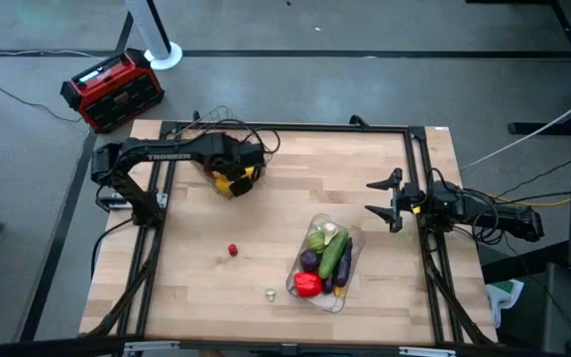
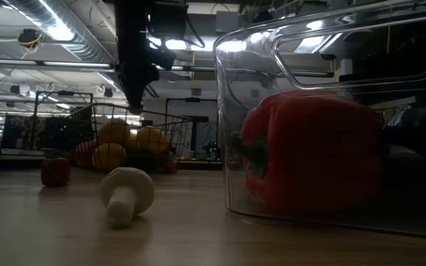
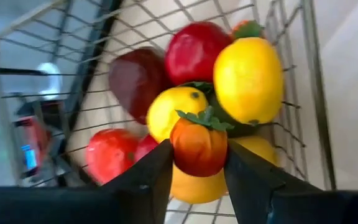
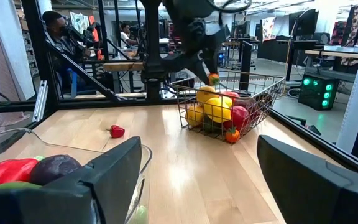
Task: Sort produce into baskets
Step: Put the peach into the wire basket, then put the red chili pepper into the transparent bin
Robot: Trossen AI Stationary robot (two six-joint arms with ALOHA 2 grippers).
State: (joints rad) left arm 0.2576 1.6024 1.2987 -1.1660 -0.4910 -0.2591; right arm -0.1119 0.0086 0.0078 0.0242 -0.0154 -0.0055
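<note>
Mostly sorted — vegetables fill the clear tray (image 1: 350, 260), fruit the wire basket (image 1: 234, 177). Above it the left gripper (image 3: 197, 163) pinches an orange fruit (image 3: 198, 145). The right gripper (image 1: 383, 200) waits wide. A red fruit (image 1: 233, 250) and mushroom (image 1: 271, 294) remain on the table (image 1: 196, 283).

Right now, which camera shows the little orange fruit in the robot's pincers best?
The left wrist view: the orange fruit is at its centre, pinched between the left gripper fingers above the wire basket. The right wrist view shows it tiny; the others hide it.

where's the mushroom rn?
The white mushroom lies on its side on the bare table, near the front edge in the high view, just left of the clear tray and right of the loose small red fruit.
</note>
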